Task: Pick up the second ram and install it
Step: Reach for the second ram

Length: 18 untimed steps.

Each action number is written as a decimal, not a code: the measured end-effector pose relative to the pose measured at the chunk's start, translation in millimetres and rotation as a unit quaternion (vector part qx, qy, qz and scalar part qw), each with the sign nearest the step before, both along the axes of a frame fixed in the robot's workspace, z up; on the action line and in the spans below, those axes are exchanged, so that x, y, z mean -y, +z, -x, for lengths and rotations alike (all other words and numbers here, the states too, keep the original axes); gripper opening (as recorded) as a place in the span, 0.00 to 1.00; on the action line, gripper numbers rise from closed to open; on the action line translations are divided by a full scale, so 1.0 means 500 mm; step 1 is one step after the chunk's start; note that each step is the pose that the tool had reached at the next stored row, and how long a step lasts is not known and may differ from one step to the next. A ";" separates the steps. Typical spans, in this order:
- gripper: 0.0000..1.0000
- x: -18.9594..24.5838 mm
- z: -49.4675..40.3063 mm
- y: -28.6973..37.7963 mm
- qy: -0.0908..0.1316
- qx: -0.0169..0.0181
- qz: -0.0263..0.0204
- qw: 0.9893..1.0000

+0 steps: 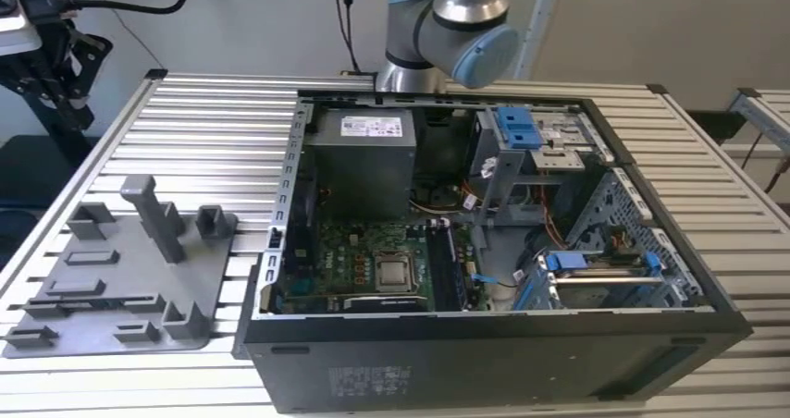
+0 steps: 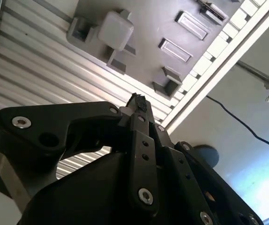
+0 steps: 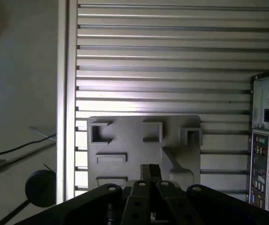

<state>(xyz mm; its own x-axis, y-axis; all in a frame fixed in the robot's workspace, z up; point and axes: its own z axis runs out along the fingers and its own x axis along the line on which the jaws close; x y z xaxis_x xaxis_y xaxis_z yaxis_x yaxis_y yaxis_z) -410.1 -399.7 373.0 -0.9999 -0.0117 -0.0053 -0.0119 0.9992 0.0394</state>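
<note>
High over the grey tray (image 3: 129, 140), gripper (image 3: 150, 168) fingers pressed together, nothing seen between them; second ram (image 1: 441, 263) still lying in its holders on the tray

Under my gripper (image 3: 151, 169) sits the tray (image 3: 125, 140) — its upright pegs (image 1: 158, 216) stick up in the way. The slatted table (image 1: 210, 131) around it is open room. The case (image 1: 494, 362) is open on top, but its walls, power supply (image 1: 358, 154) and drive cage (image 1: 531, 154) crowd the board (image 1: 358, 261).
</note>
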 end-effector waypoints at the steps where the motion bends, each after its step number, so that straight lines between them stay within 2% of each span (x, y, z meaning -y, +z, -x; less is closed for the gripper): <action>1: 0.11 0.0000 0.005 -0.001 0.001 0.000 0.000 1.000; 4: 0.11 0.0001 0.023 -0.001 0.001 0.000 0.000 1.000; 9: 0.11 0.0015 0.026 -0.001 0.001 0.000 0.000 1.000; 13: 0.11 0.0100 0.022 -0.003 0.001 0.000 0.000 1.000; 18: 0.11 0.0259 0.011 -0.004 0.001 0.000 0.000 1.000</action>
<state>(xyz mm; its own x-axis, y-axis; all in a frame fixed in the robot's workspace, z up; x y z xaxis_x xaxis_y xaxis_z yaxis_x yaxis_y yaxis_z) -415.7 -412.6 371.1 -0.9999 -0.0138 -0.0048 -0.0139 0.9991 0.0394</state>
